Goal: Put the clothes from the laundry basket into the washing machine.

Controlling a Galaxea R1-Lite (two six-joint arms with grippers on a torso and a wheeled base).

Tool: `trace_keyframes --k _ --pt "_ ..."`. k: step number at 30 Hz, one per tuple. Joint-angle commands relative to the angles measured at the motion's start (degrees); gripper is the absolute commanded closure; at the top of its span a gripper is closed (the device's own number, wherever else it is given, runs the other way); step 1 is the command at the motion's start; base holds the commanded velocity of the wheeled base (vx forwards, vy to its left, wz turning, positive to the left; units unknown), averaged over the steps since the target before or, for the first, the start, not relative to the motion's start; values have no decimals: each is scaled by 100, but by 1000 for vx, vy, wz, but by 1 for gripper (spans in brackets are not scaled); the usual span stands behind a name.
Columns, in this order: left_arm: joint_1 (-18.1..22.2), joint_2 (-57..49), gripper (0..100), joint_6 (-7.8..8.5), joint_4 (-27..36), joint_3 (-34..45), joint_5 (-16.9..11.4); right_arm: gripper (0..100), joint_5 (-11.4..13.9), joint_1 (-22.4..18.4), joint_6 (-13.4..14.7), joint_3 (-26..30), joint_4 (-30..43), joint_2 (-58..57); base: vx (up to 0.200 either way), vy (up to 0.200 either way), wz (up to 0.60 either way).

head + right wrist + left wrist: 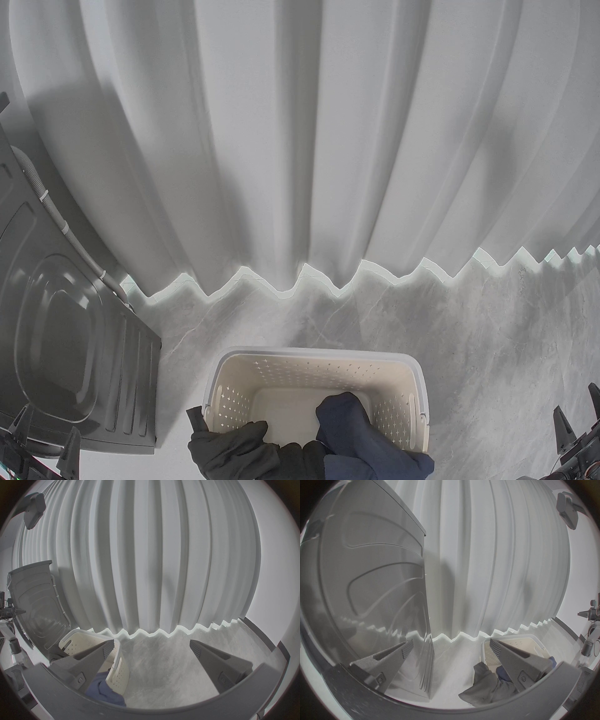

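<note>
Basket point(312, 354) on floor point(500, 350), just right of washer point(69, 350), curtain point(300, 156) behind. Black garment point(240, 447) draped over basket's near-left rim. Navy garment point(356, 425) heaped in near-right corner, spilling over near rim. Left gripper point(450, 643) fingers spread wide, empty. Right gripper point(151, 642) spread wide, empty, above floor beside basket.

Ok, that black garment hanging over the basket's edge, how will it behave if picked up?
The black garment looks soft and crumpled, so probably floppy, sagging from any grip. It drapes over the laundry basket rim beside the navy garment, so it might drag that along.
</note>
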Motion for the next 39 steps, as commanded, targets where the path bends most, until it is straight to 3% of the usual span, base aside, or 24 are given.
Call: trace_keyframes --k 1,39 --pt "1 -95 0 5 -5 92 4 0 2 0 0 92 -1 -6 200 0 0" --pt "1 -95 0 5 4 92 -4 0 10 0 0 92 -1 -6 5 0 0"
